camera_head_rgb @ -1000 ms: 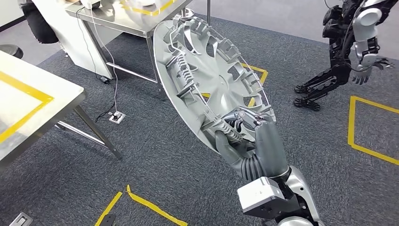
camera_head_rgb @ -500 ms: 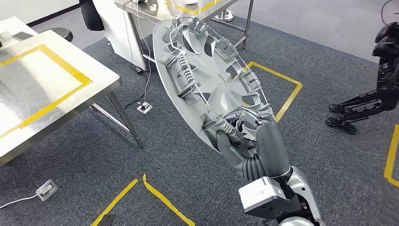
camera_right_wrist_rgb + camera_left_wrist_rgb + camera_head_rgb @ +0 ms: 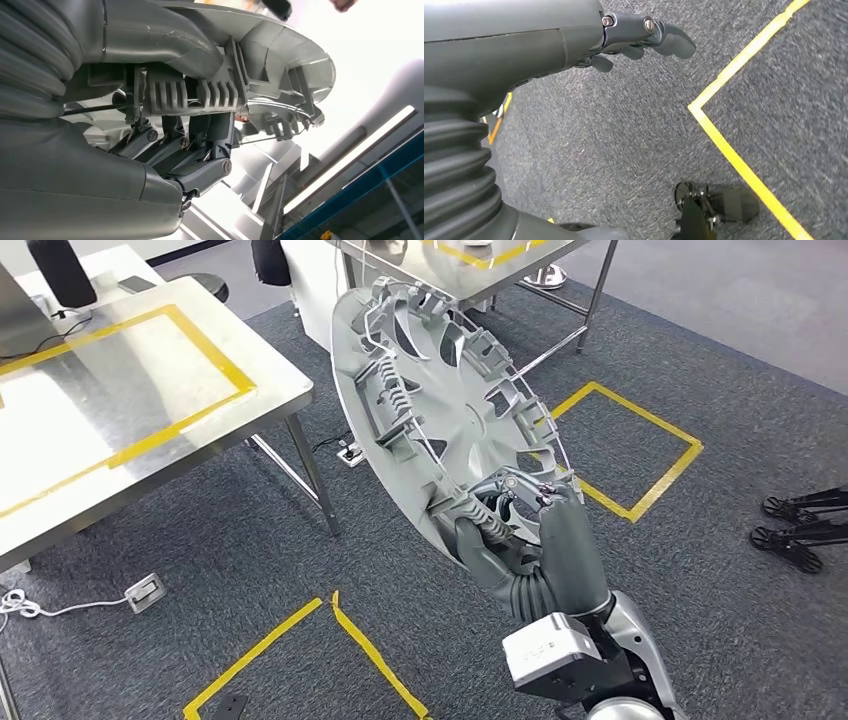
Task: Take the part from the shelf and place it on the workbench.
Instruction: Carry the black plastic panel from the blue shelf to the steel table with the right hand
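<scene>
Right hand (image 3: 535, 545) gripping the lower rim of a large round silver-grey plastic wheel cover (image 3: 440, 410), fingers (image 3: 200, 145) curled through its ribbed edge, cover held tilted above dark grey carpet (image 3: 700, 620), steel workbench with yellow tape (image 3: 150, 410) nearby, left hand (image 3: 624, 35) empty, fingers loosely apart.

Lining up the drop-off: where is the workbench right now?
In the head view the steel workbench with the yellow tape outline sits at upper left, left of the wheel cover held by the right hand.

Light: bright, even overhead; glare on the counter (image 3: 120, 410).
Right wrist view: background blown out white.
Focus: carpet slightly blurred.
</scene>
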Controlling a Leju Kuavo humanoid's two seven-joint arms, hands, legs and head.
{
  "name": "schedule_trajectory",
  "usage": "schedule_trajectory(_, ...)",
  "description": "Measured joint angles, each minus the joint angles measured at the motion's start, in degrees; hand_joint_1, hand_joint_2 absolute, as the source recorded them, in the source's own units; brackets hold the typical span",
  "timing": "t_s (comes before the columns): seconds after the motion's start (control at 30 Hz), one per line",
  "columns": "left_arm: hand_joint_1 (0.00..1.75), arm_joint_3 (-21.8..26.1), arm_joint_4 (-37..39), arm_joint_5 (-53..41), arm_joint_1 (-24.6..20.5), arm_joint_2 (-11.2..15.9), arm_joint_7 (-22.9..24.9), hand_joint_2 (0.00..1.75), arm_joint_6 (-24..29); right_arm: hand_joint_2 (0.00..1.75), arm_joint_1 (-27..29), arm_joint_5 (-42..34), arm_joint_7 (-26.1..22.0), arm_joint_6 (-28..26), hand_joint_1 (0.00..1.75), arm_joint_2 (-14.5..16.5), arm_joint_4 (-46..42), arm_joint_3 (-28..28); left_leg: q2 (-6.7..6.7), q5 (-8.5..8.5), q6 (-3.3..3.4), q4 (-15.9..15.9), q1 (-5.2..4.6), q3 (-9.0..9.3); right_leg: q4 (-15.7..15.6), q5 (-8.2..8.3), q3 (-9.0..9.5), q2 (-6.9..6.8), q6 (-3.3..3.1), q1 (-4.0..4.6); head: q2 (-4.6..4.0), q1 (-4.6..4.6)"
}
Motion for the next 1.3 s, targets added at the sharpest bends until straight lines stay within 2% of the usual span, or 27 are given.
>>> schedule_trajectory(0.07, 0.00, 0.00, 0.03, 0.01, 0.19, 0.02, 0.02, 1.75, 0.00, 1.75, -0.19, -0.01, -0.06, -0.01, 1.75, 0.01, 0.02, 0.00, -1.49, 0.34, 0.62, -0.34, 0.16, 0.04, -0.04, -0.20, 0.30, -0.72, 0.70, -0.11, 0.00, 0.03)
schedule_trajectory(0.1, 0.00, 0.00, 0.04, 0.01, 0.26, 0.01, 0.03, 1.75, 0.00, 1.75, -0.30, -0.02, -0.08, -0.02, 1.75, 0.01, 0.03, 0.01, -2.22, 0.53, 0.94, -0.59, 0.34, 0.18, 0.59, -0.77, 0.21, 0.15, 1.05, -0.23, 0.00, 0.06)
schedule_trajectory(0.13, 0.00, 0.01, 0.04, 0.01, 0.23, -0.02, 0.03, 1.75, 0.00, 1.75, -0.38, -0.03, -0.10, -0.03, 1.75, 0.01, 0.04, 0.01, -2.92, 0.73, 1.26, -0.84, 0.60, 0.34, 2.32, -1.88, -0.45, 1.77, 1.38, -0.33, 0.00, 0.17)
schedule_trajectory(0.2, 0.00, 0.02, 0.01, 0.01, 0.02, -0.06, 0.00, 1.75, 0.00, 1.75, -0.36, -0.03, -0.14, -0.05, 1.75, -0.07, 0.20, 0.02, -4.36, 0.94, 1.64, -0.99, 0.86, 0.30, 9.06, -5.24, -3.67, 5.56, 1.84, -0.59, 0.00, 0.44)
schedule_trajectory(0.27, 0.00, 0.02, 0.02, 0.01, -0.05, -0.05, 0.01, 1.75, 0.00, 1.75, -0.29, -0.03, -0.11, -0.04, 1.75, -0.16, 0.44, 0.02, -5.96, 0.97, 1.73, -0.83, 0.89, 0.10, 15.22, -7.12, -7.04, 6.78, 2.07, -0.65, 0.00, 0.58)
schedule_trajectory(0.3, 0.00, 0.02, 0.04, 0.01, -0.02, -0.06, 0.02, 1.75, 0.00, 1.75, -0.28, -0.05, -0.09, -0.03, 1.75, -0.18, 0.51, 0.02, -6.79, 0.96, 1.71, -0.69, 0.90, 0.04, 15.60, -6.48, -7.47, 6.90, 2.08, -0.68, 0.00, 0.60)
schedule_trajectory(0.33, 0.00, 0.02, 0.05, 0.01, 0.03, -0.07, 0.02, 1.75, 0.00, 1.75, -0.29, -0.07, -0.08, -0.02, 1.75, -0.19, 0.56, 0.02, -7.67, 0.92, 1.64, -0.51, 0.94, 0.01, 13.68, -4.79, -6.77, 7.08, 2.04, -0.74, 0.00, 0.62)
schedule_trajectory(0.37, 0.00, 0.02, 0.05, 0.01, 0.04, -0.09, 0.03, 1.75, 0.00, 1.75, -0.31, -0.09, -0.08, -0.01, 1.75, -0.19, 0.59, 0.02, -8.57, 0.86, 1.51, -0.31, 0.99, -0.02, 9.88, -2.49, -5.10, 7.64, 1.98, -0.85, 0.00, 0.64)
schedule_trajectory(0.43, 0.00, 0.03, 0.03, -0.02, -0.03, -0.12, 0.08, 1.75, 0.00, 1.75, -0.44, -0.14, -0.10, -0.03, 1.75, -0.19, 0.63, 0.02, -10.18, 0.77, 0.98, 0.10, 1.03, -0.29, 2.70, 0.33, -1.87, 10.06, 1.84, -1.12, 0.00, 0.69)
schedule_trajectory(0.5, 0.00, 0.04, 0.02, -0.14, -0.05, -0.09, 0.23, 1.75, 0.00, 1.75, -0.62, -0.18, -0.11, -0.06, 1.75, -0.19, 0.73, 0.03, -11.42, 0.90, 0.17, 0.14, 1.08, -0.76, 0.32, 0.50, -0.95, 11.32, 1.59, -1.07, 0.00, 0.68)
schedule_trajectory(0.53, 0.00, 0.04, 0.03, -0.20, 0.00, -0.07, 0.31, 1.75, 0.00, 1.75, -0.74, -0.20, -0.13, -0.08, 1.75, -0.18, 0.77, 0.03, -12.03, 1.04, -0.29, -0.02, 1.15, -1.02, 0.13, 0.61, -0.85, 10.76, 1.32, -1.01, 0.00, 0.66)
schedule_trajectory(0.57, 0.00, 0.04, 0.06, -0.24, 0.11, -0.02, 0.35, 1.75, 0.01, 1.75, -0.89, -0.20, -0.12, -0.08, 1.75, -0.13, 0.80, 0.05, -12.14, 1.12, -0.65, -0.12, 1.23, -1.18, -0.08, 0.73, -0.67, 10.07, 0.93, -1.06, 0.00, 0.65)
schedule_trajectory(0.6, 0.00, 0.04, 0.08, -0.27, 0.19, -0.01, 0.40, 1.75, 0.01, 1.75, -1.03, -0.21, -0.11, -0.08, 1.75, -0.04, 0.81, 0.07, -11.19, 0.86, -0.92, 0.24, 1.18, -1.46, -0.32, 0.86, -0.45, 9.39, 0.46, -1.14, 0.00, 0.53)
schedule_trajectory(0.63, 0.00, 0.04, 0.09, -0.30, 0.19, -0.01, 0.44, 1.75, 0.02, 1.75, -1.15, -0.21, -0.10, -0.09, 1.75, 0.03, 0.81, 0.08, -9.51, 0.00, -1.14, 1.59, 1.11, -2.18, -0.58, 0.97, -0.22, 8.58, 0.04, -1.23, 0.00, 0.35)
schedule_trajectory(0.7, 0.00, 0.04, 0.08, -0.40, -0.03, -0.05, 0.50, 1.75, 0.02, 1.75, -1.23, -0.23, -0.06, -0.13, 1.75, 0.13, 0.86, 0.09, -5.54, -3.34, -1.45, 7.78, 1.00, -5.10, -0.77, 0.94, -0.08, 6.98, -0.49, -1.14, 0.00, -0.01)
schedule_trajectory(0.77, 0.00, 0.04, 0.08, -0.54, -0.18, -0.05, 0.51, 1.75, 0.02, 1.75, -1.24, -0.29, -0.07, -0.15, 1.75, 0.14, 0.90, 0.11, -4.24, -6.03, -1.78, 14.60, 1.13, -8.40, -0.73, 0.79, -0.03, 5.36, -0.63, -1.02, 0.00, -0.08)
schedule_trajectory(0.8, 0.00, 0.04, 0.08, -0.63, -0.16, -0.03, 0.51, 1.75, 0.03, 1.75, -1.24, -0.39, -0.07, -0.13, 1.75, 0.15, 0.93, 0.13, -4.07, -5.88, -1.88, 15.63, 1.17, -8.86, -0.71, 0.68, 0.04, 4.56, -0.62, -1.00, 0.00, -0.09)
schedule_trajectory(0.83, 0.00, 0.04, 0.08, -0.74, -0.13, 0.00, 0.51, 1.75, 0.05, 1.75, -1.24, -0.53, -0.07, -0.08, 1.75, 0.15, 1.00, 0.17, -3.83, -4.63, -1.92, 14.24, 1.19, -8.08, -0.70, 0.54, 0.19, 3.77, -0.53, -1.01, 0.00, -0.09)
schedule_trajectory(0.9, 0.00, 0.04, 0.08, -0.93, -0.15, 0.09, 0.51, 1.75, 0.10, 1.75, -1.26, -0.77, -0.06, 0.01, 1.75, 0.15, 1.12, 0.23, -2.07, -1.02, -1.78, 6.74, 1.13, -4.15, -0.67, 0.13, 0.67, 2.28, -0.16, -0.96, 0.00, -0.10)
schedule_trajectory(0.97, 0.00, 0.04, 0.07, -1.00, -0.29, 0.14, 0.52, 1.75, 0.11, 1.75, -1.39, -0.84, -0.08, 0.04, 1.75, 0.15, 1.16, 0.27, -0.46, 0.75, -0.98, 1.09, 0.86, -1.22, -0.55, -0.31, 1.03, 1.10, 0.44, -0.60, 0.00, -0.06)
schedule_trajectory(1.0, 0.00, 0.04, 0.07, -1.01, -0.31, 0.14, 0.52, 1.75, 0.11, 1.75, -1.48, -0.85, -0.10, 0.06, 1.75, 0.15, 1.18, 0.29, -0.28, 0.75, -0.47, 0.22, 0.67, -0.86, -0.57, -0.44, 1.16, 0.59, 0.76, -0.43, 0.00, -0.01)
schedule_trajectory(1.07, 0.00, 0.04, 0.08, -1.02, -0.19, 0.18, 0.52, 1.75, 0.11, 1.75, -1.67, -0.87, -0.14, 0.09, 1.75, 0.19, 1.19, 0.34, -1.69, 0.87, 0.47, 0.15, 0.62, -0.98, -0.76, -0.62, 1.40, -0.35, 1.42, -0.35, 0.00, 0.06)
schedule_trajectory(1.1, 0.00, 0.04, 0.08, -1.02, -0.10, 0.19, 0.51, 1.75, 0.11, 1.75, -1.77, -0.87, -0.14, 0.11, 1.75, 0.22, 1.20, 0.37, -2.33, 0.94, 0.83, 0.05, 0.71, -0.96, -0.56, -0.95, 1.43, 0.05, 1.78, -0.48, 0.00, 0.10)
schedule_trajectory(1.17, 0.00, 0.04, 0.08, -1.02, -0.15, 0.21, 0.52, 1.75, 0.14, 1.75, -1.89, -0.89, -0.17, 0.13, 1.75, 0.28, 1.23, 0.42, -3.58, 1.15, 1.47, -0.20, 1.07, -0.84, 2.92, -3.14, -0.04, 3.03, 2.33, -0.74, 0.00, 0.28)
schedule_trajectory(1.23, 0.00, 0.04, 0.08, -1.09, -0.36, 0.21, 0.64, 1.75, 0.20, 1.75, -1.89, -0.93, -0.19, 0.16, 1.75, 0.27, 1.39, 0.46, -4.93, 1.18, 1.80, -0.18, 1.13, -0.89, 10.50, -6.47, -3.78, 6.09, 2.52, -0.83, 0.00, 0.48)
schedule_trajectory(1.27, 0.00, 0.04, 0.08, -1.15, -0.44, 0.21, 0.80, 1.75, 0.25, 1.75, -1.87, -0.98, -0.17, 0.17, 1.75, 0.27, 1.49, 0.49, -5.71, 1.18, 1.86, -0.15, 1.10, -0.89, 13.85, -7.40, -5.65, 6.59, 2.54, -0.82, 0.00, 0.53)
schedule_trajectory(1.3, 0.00, 0.04, 0.08, -1.26, -0.46, 0.21, 1.06, 1.75, 0.34, 1.75, -1.87, -1.06, -0.13, 0.20, 1.75, 0.27, 1.58, 0.52, -6.59, 1.18, 1.88, -0.09, 1.07, -0.89, 15.44, -7.23, -6.78, 6.80, 2.47, -0.79, 0.00, 0.55)
